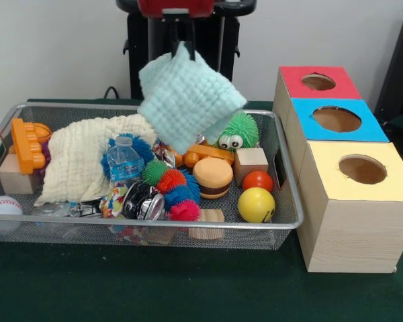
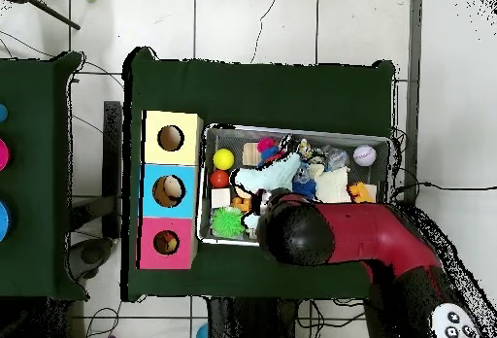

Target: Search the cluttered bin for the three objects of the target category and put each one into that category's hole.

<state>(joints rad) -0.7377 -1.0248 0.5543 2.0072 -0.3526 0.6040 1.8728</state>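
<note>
Green cloth covers the bench, which carries the bin and, just beside it, a row of three pale wooden boxes.

Nearest in the front view, along the bin's front wall: a white baseball in one corner, a spiky multicoloured toy near the middle, and a yellow ball toward the boxes. Behind the yellow ball sit a red ball and a wooden cube; a burger toy lies beside them. A small water bottle rests against a cream cloth spread over the bin's middle. An orange block sits at the end farthest from the boxes. A green spiky toy with eyes lies at the bin's far side.

Above the bin's far side hangs a pale mint cloth, lifted clear of the contents, its top corner clamped in the tool.

Of the boxes, the yellow-faced box is nearest, the blue-faced box next, and the red-faced box farthest. The hole lies in the red face, beyond the bin's far corner.
</note>
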